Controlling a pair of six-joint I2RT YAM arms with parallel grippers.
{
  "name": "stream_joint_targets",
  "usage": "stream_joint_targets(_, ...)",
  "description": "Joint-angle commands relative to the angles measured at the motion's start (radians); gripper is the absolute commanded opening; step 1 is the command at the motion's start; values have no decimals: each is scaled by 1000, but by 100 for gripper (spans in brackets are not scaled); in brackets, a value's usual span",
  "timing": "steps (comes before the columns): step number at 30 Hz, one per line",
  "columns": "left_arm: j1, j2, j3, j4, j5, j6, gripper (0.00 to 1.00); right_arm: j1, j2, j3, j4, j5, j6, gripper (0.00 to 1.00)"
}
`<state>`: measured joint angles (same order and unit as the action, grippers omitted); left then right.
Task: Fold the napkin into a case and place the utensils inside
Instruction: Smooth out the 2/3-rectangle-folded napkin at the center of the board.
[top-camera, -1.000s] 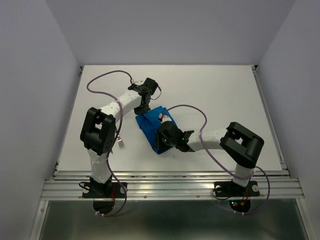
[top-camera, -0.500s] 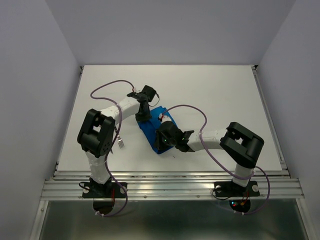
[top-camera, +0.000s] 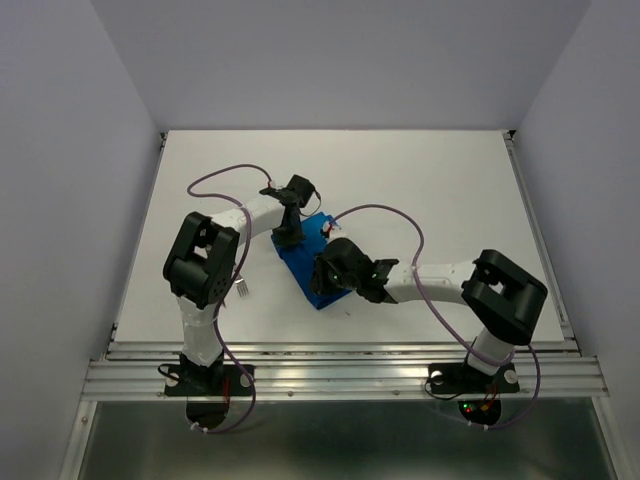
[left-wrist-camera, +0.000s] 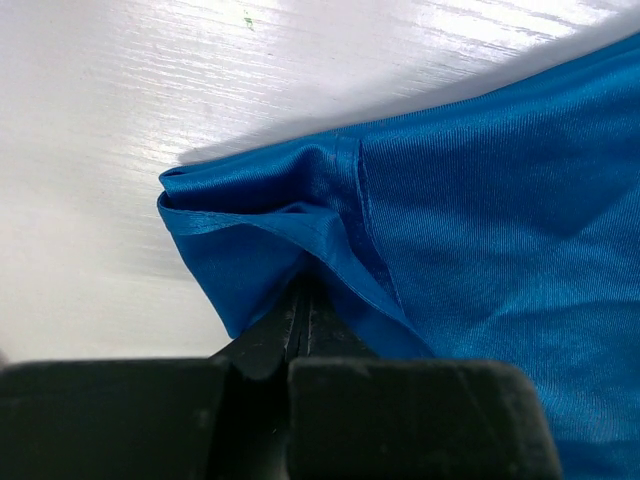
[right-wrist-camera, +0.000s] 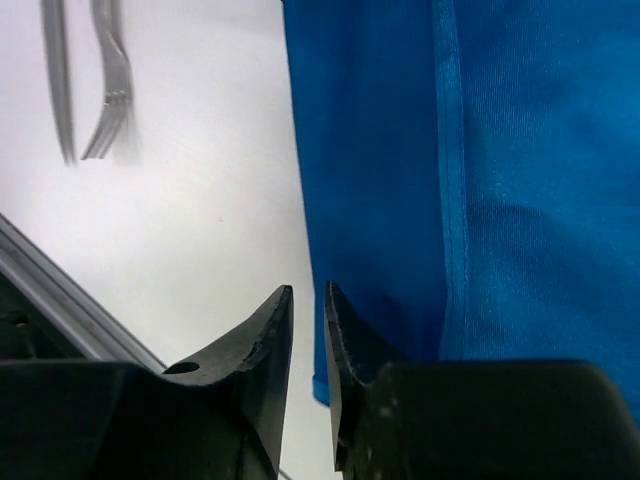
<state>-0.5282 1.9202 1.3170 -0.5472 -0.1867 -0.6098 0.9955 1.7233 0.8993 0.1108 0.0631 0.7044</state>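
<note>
My left fingers (left-wrist-camera: 303, 305) have just closed. A moment ago they stood slightly apart above the far end of the napkin (left-wrist-camera: 480, 220); now they are pressed tight together on its corner, with a ridge of blue cloth bunched up just past the tips. That corner is mine to lift or drag.

My right fingers (right-wrist-camera: 284, 305) have gone the other way. They were nearly together and have now eased to a narrow gap, with only bare counter (top-camera: 420, 190) showing between them. They hold nothing. They sit low at the near end of the napkin, right beside its long edge, one tip at the cloth's border. That arm has also stretched out flatter, with its elbow swung further to the right.

The napkin itself lies near the middle of the counter as a narrow folded strip running diagonally between my two wrists. It has barely shifted. The fork (right-wrist-camera: 108, 95) and knife (right-wrist-camera: 57, 90) lie side by side on the bare counter to its left, well apart from the cloth and untouched.

I judge that the folding is largely done and that I am now working on the pouch's end. With one corner gripped and the other end let go, I can tidy it or open a mouth for the utensils. Nothing is inside the napkin yet.
</note>
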Motion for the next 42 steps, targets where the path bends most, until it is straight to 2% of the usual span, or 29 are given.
stream_joint_targets(1, 4, 3, -6, -10, -16, 5, 0, 3, -105, 0, -19, 50, -5, 25)
stream_joint_targets(10, 2, 11, 8, -13, -10, 10, 0, 15, -82, -53, -8, -5, 17, 26)
stream_joint_targets(17, 2, 11, 4, -10, -10, 12, 0, 35, -51, -77, -34, 23, 40, 25)
stream_joint_targets(26, 2, 5, 8, -14, -8, 19, 0, 55, -139, -30, -94, 93, 10, 25)
stream_joint_targets(35, 2, -15, 25, -30, 9, 27, 0, 55, -16, -40, -65, 78, 20, 24)
stream_joint_targets(42, 2, -67, 47, -57, 16, 33, 0, 55, -60, -48, -75, 84, 14, 24)
